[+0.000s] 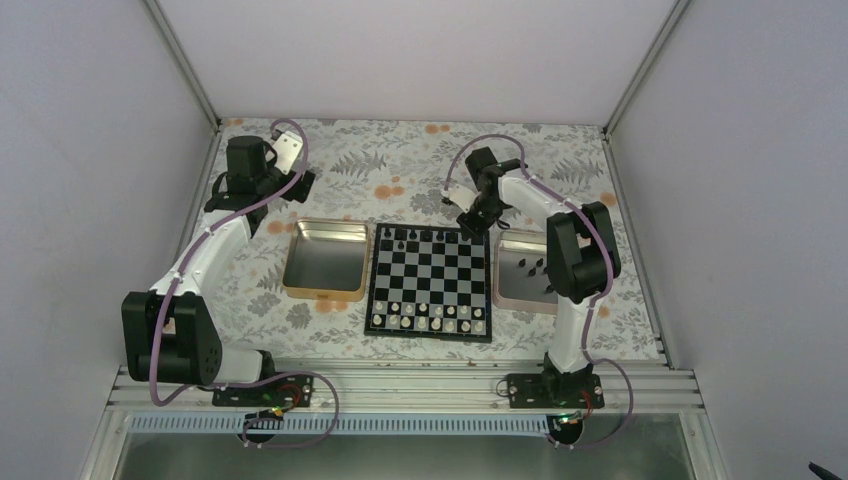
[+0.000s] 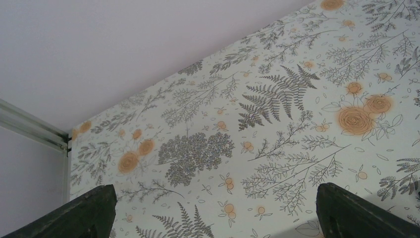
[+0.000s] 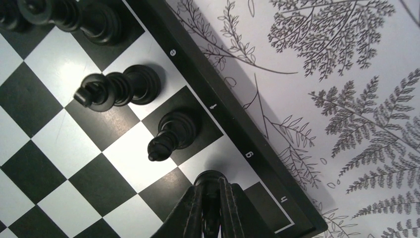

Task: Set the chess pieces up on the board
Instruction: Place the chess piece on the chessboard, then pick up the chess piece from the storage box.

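The table (image 1: pixel 400 170), under a flowered cloth, carries the board (image 1: pixel 430 275) at its middle, with a gold tray (image 1: pixel 325 262) touching its left side and a paler tray (image 1: pixel 510 290) on its right. The left tool (image 2: pixel 215 193) hangs over bare cloth at the far left, well apart from the board, its fingers spread wide with nothing between them. The right tool (image 3: pixel 210 187) stands over the board's far right corner, its fingers drawn almost together on one black piece (image 3: pixel 210 174) that sits on the pale square lettered g in the far rank. It appears to have hold of that piece, though how firmly I cannot tell. Of the chess pieces (image 1: pixel 415 236), a few black ones stand along the far rank, and more black ones (image 1: pixel 533 268) lie loose in the paler tray. The white pieces (image 1: pixel 430 315) fill the two near ranks. The black figures look light, hard and glossy, each smaller than a square, so they would likely tip or skid at a nudge. The best hold is probably low on the waist above the base, taken from straight above, with the fingers lined up so they miss the neighbouring bishop-like piece (image 3: pixel 173 134).
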